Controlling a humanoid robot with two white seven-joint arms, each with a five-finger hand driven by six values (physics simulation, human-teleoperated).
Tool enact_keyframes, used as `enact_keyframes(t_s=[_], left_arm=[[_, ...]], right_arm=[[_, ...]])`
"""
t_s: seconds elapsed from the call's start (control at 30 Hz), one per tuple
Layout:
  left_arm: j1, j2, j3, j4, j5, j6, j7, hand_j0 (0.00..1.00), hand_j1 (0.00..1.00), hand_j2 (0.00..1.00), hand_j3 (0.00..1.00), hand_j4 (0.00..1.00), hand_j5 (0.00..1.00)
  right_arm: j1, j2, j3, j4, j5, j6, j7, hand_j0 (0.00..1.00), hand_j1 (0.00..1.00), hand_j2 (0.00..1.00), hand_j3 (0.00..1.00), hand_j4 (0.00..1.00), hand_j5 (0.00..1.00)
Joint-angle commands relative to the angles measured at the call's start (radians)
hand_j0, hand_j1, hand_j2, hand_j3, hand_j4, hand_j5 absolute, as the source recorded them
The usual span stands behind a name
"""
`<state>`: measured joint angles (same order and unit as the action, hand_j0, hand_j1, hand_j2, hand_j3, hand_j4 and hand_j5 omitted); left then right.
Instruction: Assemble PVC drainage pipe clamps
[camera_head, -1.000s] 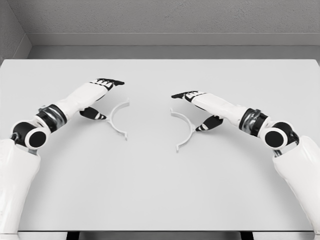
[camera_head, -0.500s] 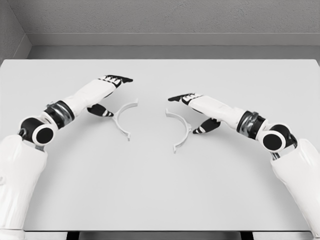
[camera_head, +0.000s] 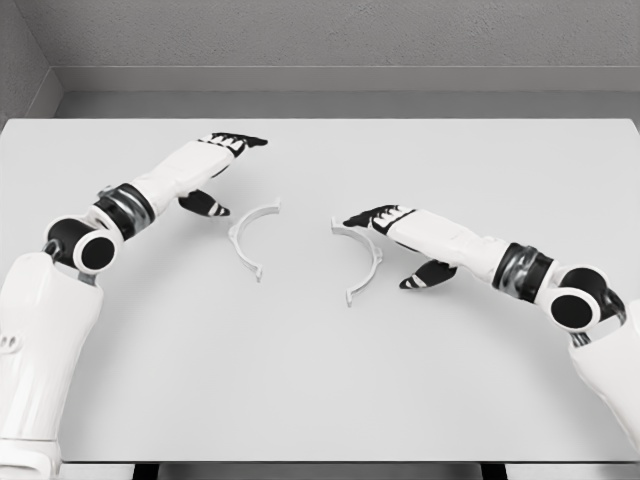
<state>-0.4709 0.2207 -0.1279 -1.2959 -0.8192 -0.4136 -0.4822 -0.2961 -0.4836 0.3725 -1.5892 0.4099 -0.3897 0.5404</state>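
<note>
two white clamp halves lay on the table (camera_head: 320, 380), their open sides facing each other across a gap, so that sliding them together would close a ring. the left half (camera_head: 251, 236) curved with its hollow toward the right; the right half (camera_head: 363, 259) mirrored it, hollow toward the left. they were near one another but not touching.

the left hand (camera_head: 214, 170) hovered up and to the left of its half, apart from it, fingers stretched out flat and thumb hanging down, gripping nothing. the right hand (camera_head: 392, 232) lay just beside the outer curve of the right half, fingers extended over its upper end and thumb spread below; it held nothing either, and whether the fingertips actually touched the plastic could not be told.

both hands sat on the outer, convex sides of their pieces, which looked like the sensible place for pushing the halves inward rather than lifting them. the joining itself was not yet done. the next push would probably need the end tabs lined up, since a crooked shove could spin a half on the smooth top.
</note>
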Motion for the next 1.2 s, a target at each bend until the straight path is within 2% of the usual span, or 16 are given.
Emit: enact_keyframes(t_s=[0.0,0.3,0.53,0.8,1.03,1.17], left_arm=[[-0.003,-0.001,-0.002,0.026,0.005,0.015,0.001,1.00,1.00,1.00,1.00,1.00,1.00],[-0.028,-0.023,-0.013,0.092,0.005,0.016,0.002,1.00,1.00,1.00,1.00,1.00,1.00],[-0.029,-0.034,-0.033,0.092,0.005,0.016,0.002,1.00,1.00,1.00,1.00,1.00,1.00],[-0.018,-0.040,-0.036,0.075,0.006,0.013,0.002,1.00,1.00,1.00,1.00,1.00,1.00],[0.015,-0.041,-0.036,0.006,0.005,0.015,0.002,1.00,1.00,1.00,1.00,1.00,1.00],[0.028,-0.041,-0.036,-0.006,0.005,0.015,0.002,1.00,1.00,1.00,1.00,1.00,1.00]], right_arm=[[-0.002,-0.004,0.000,-0.017,-0.005,0.002,0.000,1.00,1.00,1.00,1.00,1.00,1.00],[-0.002,0.046,0.005,-0.014,0.006,0.002,0.000,1.00,1.00,1.00,1.00,1.00,1.00],[-0.006,0.069,0.040,-0.009,0.009,0.003,0.000,1.00,1.00,1.00,1.00,1.00,1.00],[-0.006,0.089,0.049,-0.009,0.007,0.003,0.000,1.00,1.00,1.00,1.00,1.00,1.00],[-0.009,0.092,0.051,-0.003,0.020,0.003,-0.002,1.00,1.00,1.00,1.00,1.00,1.00],[-0.008,0.100,0.052,0.006,0.021,0.002,-0.002,1.00,1.00,1.00,1.00,1.00,1.00]])
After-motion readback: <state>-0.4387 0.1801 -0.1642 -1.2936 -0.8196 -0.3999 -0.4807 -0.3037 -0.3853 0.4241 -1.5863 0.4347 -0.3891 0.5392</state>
